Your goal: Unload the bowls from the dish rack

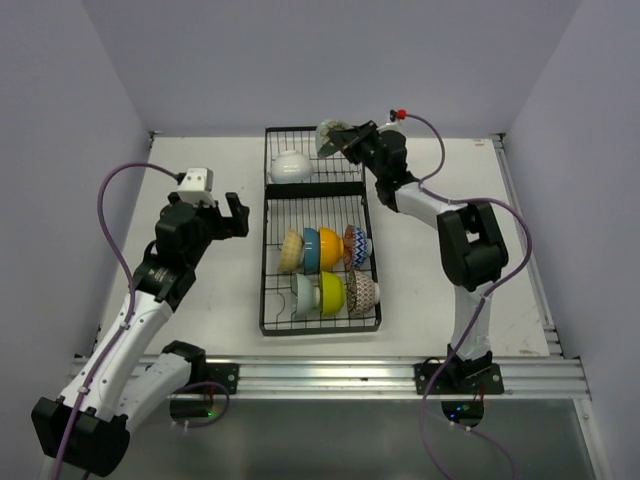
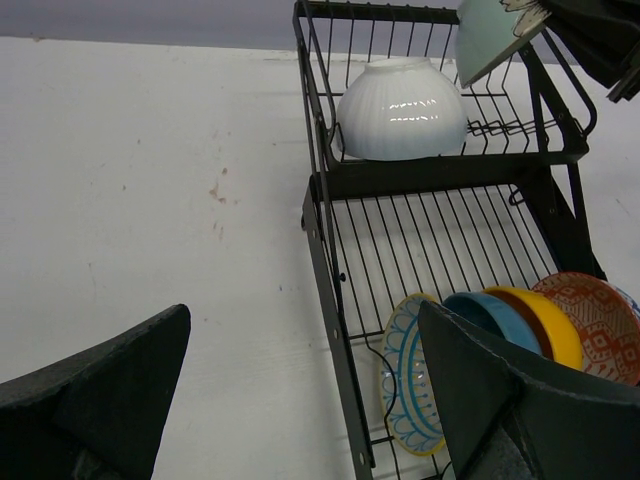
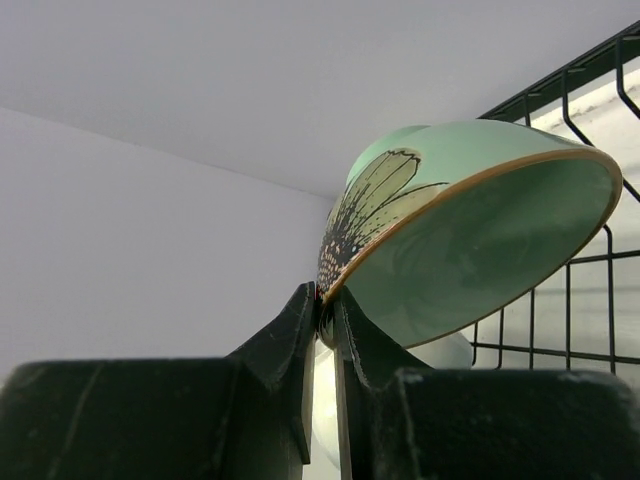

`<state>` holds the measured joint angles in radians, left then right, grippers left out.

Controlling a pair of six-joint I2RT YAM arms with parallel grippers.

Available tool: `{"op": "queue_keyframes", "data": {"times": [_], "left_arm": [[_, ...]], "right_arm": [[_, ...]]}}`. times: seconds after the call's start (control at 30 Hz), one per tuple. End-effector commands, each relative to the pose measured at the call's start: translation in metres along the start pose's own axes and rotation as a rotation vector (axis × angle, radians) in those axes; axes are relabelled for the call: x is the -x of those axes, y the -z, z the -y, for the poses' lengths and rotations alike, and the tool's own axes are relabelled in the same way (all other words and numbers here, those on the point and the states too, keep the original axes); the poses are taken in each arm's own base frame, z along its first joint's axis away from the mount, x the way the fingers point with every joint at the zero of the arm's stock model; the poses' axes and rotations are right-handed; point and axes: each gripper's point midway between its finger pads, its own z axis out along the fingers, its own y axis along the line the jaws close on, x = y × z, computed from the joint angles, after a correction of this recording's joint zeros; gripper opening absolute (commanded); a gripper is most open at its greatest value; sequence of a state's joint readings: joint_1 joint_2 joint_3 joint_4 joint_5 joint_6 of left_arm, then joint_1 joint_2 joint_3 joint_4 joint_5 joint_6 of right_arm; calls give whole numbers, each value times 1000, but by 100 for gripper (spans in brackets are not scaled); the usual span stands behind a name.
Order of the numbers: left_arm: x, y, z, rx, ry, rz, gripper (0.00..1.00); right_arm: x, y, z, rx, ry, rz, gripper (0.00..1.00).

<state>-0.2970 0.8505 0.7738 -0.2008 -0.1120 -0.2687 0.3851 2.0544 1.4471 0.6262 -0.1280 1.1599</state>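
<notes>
A: Right gripper [image 3: 328, 310]?
B: Clamped on the rim of the green bowl [image 3: 470, 250], tilted; dish rack [image 1: 268, 260] just below.
A: Left gripper [image 1: 228, 213]?
B: Spread wide, holding nothing; dish rack to its right.

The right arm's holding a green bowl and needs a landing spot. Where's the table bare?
Bare table lies left of the dish rack up to the left gripper, and right of the right arm. The rack's near section is packed with bowls.

Bright, even light throughout, with soft shadows and small glints on the white bowl [image 2: 402, 108].
</notes>
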Motion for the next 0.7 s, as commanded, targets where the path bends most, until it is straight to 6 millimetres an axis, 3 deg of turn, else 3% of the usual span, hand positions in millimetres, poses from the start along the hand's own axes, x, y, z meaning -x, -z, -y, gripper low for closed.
{"op": "queue_keyframes", "data": {"times": [0.0,0.03,0.23,0.27,0.3,0.37,0.67], "left_arm": [[19,6,-2,20,-22,67,100],[20,7,-3,25,-23,72,100],[41,18,10,-1,-114,191,100],[44,21,15,-10,-131,215,100],[49,23,26,-42,-151,249,100],[48,23,33,-59,-162,244,100],[62,14,79,-107,-298,310,100]], "right_arm": [[37,27,-107,221,70,56,0],[42,37,-121,243,69,64,0],[30,73,-136,259,-12,12,0],[31,84,-151,282,-15,12,0],[29,88,-149,274,-29,5,0],[26,101,-166,304,-36,-6,0],[14,136,-193,337,-102,-27,0]]}}
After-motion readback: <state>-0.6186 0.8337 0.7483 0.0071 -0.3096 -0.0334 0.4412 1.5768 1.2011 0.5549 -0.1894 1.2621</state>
